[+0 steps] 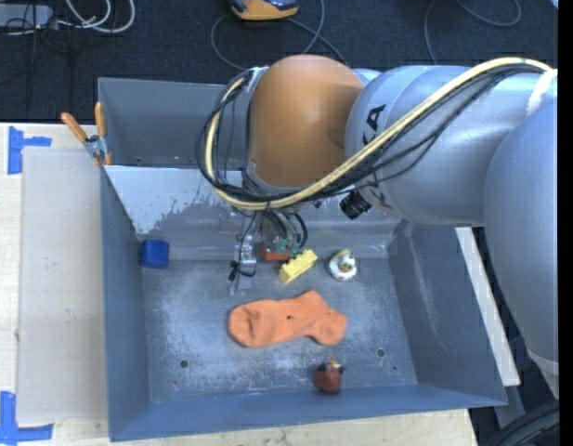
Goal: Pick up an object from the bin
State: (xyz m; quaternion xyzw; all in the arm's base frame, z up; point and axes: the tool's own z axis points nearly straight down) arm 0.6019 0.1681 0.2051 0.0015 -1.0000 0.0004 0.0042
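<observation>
The grey arm point(453, 156) with its orange cover reaches in from the right and overhangs the far half of the grey bin point(175, 342). The left and near floor lies open. A limp orange cloth point(286, 321) lies mid-floor, well clear of every wall. The gripper point(241, 275) hangs just beyond its left end, over bare floor; whether it is released or clenched cannot be told. A yellow block point(298, 266) sits just to its right. A blue cube point(154, 254) rests by the left wall, a small white piece point(342, 266) lies beside the block, and a small reddish thing point(329, 376) lies near the front wall.
</observation>
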